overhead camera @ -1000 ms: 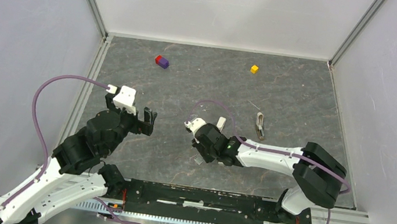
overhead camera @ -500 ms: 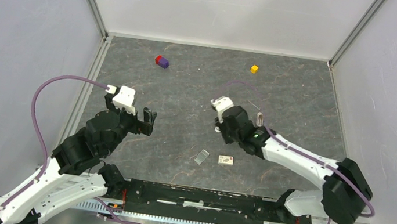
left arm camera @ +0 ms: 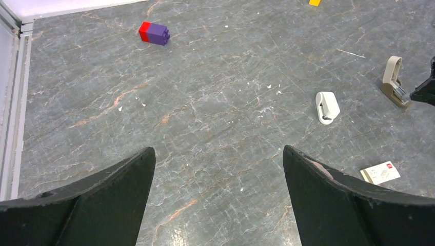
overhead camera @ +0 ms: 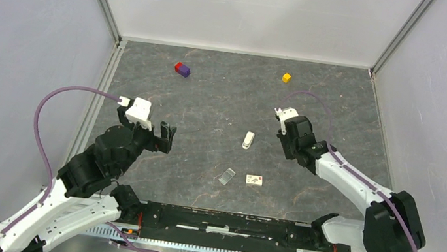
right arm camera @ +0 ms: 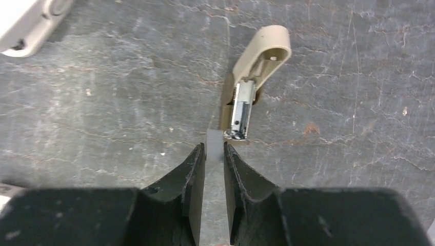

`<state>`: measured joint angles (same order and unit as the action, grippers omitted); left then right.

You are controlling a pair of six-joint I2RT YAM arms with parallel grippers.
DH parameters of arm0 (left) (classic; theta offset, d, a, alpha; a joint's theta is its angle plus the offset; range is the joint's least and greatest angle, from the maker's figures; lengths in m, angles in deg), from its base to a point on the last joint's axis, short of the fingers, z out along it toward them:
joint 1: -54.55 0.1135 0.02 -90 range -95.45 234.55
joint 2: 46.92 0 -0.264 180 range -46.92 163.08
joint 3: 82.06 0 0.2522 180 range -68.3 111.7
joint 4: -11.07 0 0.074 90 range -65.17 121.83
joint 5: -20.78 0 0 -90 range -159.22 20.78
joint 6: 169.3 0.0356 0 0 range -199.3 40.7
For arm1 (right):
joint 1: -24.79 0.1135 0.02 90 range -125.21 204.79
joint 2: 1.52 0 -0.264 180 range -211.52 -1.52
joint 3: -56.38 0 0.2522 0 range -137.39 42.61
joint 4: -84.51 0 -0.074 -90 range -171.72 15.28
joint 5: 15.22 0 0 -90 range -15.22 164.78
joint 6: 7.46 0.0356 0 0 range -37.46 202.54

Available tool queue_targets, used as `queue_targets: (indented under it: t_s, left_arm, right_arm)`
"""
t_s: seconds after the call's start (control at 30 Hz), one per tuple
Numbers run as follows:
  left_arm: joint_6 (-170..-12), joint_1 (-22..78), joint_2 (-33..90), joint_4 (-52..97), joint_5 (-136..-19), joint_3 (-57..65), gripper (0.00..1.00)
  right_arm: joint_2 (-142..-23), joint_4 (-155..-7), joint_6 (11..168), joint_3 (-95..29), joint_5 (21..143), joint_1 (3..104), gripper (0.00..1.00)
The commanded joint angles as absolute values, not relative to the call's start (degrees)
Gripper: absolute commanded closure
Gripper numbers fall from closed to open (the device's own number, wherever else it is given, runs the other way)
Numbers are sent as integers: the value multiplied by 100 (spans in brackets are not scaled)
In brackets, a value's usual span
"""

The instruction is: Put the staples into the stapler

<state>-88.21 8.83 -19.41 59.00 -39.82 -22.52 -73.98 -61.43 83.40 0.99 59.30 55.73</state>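
The stapler (right arm camera: 258, 72) is small and beige-white. It lies open on the grey table with its grey metal channel showing, and it also shows in the left wrist view (left arm camera: 393, 80). In the top view my right wrist hides it. My right gripper (right arm camera: 214, 148) (overhead camera: 288, 134) is shut on a thin grey strip of staples (right arm camera: 215, 139). The strip's tip is just short of the near end of the metal channel. My left gripper (left arm camera: 219, 148) (overhead camera: 166, 132) is open and empty, well to the left above bare table.
A small white plastic piece (overhead camera: 248, 140) (left arm camera: 327, 106) lies left of the stapler. A staple box (overhead camera: 255, 180) (left arm camera: 380, 173) and a small grey piece (overhead camera: 227, 176) lie nearer the front. A red-purple block (overhead camera: 182, 69) and a yellow cube (overhead camera: 286, 77) sit at the back.
My right arm has swung from the table's middle out to the right and back, over the stapler. This uncovered the staple box and the grey piece. The left arm has not moved.
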Motion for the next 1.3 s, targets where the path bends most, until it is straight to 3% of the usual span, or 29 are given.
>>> queue_targets:
  t_s: [0.0,0.37,0.7,1.27]
  left_arm:
    - [-8642,884,-2033,5758,-4074,-2275,0]
    - [-8633,884,-2053,5754,-4092,-2281,0]
    - [-8598,888,-1994,5702,-4144,-2284,0]
    - [-8585,885,-1983,5704,-4121,-2290,0]
  right_arm:
    - [-7588,-6345,8093,70,6217,5202,74]
    - [-7668,-6605,7834,124,7087,4648,72]
    - [-7221,-6261,9672,581,6432,4659,68]
    - [-7644,-6607,9822,930,6634,4941,60]
